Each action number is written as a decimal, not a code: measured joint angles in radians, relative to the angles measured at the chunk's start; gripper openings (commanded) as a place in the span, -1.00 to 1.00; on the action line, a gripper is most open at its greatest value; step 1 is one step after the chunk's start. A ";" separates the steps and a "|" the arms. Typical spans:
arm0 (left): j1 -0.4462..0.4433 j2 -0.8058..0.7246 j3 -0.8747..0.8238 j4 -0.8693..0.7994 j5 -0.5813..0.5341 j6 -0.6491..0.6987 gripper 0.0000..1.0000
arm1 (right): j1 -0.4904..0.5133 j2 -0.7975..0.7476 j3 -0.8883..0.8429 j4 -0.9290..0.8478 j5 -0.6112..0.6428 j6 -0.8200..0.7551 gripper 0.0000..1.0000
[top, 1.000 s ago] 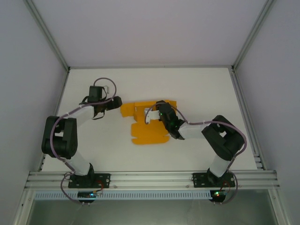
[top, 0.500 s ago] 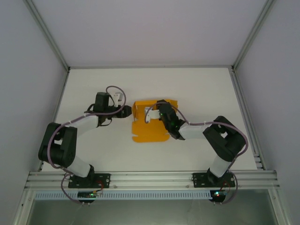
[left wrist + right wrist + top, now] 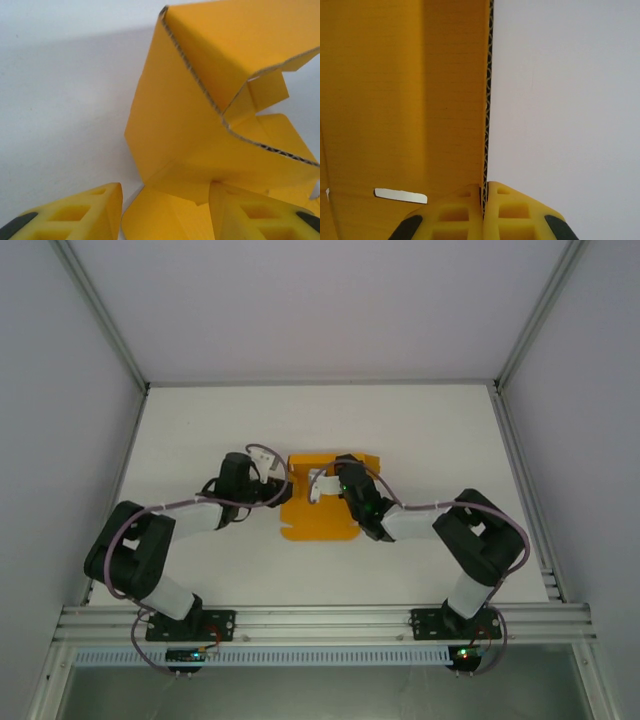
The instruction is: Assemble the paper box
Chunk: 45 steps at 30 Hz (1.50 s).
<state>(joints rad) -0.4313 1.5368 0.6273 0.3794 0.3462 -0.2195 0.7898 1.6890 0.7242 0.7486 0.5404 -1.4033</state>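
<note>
Your right fingers (image 3: 506,214) clench the paper box (image 3: 315,522) by its raised corrugated edge, mid worktop (image 3: 200,420); your left fingers (image 3: 75,215) stand released, straddling a side flap; open worktop surrounds it

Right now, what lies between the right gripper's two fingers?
A corrugated panel edge of the paper box, clamped between the fingers of the right gripper, seen in the right wrist view.

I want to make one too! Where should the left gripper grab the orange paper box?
Probably the thin top edge of the raised side wall, coming from the left. It stands up like a blade on the paper box, so the open left gripper can straddle it; the right gripper pinches another edge.
</note>
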 measured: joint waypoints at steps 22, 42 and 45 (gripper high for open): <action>-0.115 0.119 -0.077 0.345 -0.270 0.099 -0.42 | 0.051 0.024 -0.066 0.056 0.076 0.013 -1.00; -0.193 0.269 0.057 0.406 -0.522 0.065 -1.00 | 0.029 0.024 -0.020 -0.043 0.109 0.135 -1.00; -0.204 0.276 0.069 0.395 -0.550 0.064 -0.64 | 0.027 0.024 -0.017 -0.050 0.108 0.146 -1.00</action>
<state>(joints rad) -0.6353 1.8126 0.6964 0.7746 -0.2043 -0.1555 0.8165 1.7130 0.7071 0.6983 0.6479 -1.2575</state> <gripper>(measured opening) 0.089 0.045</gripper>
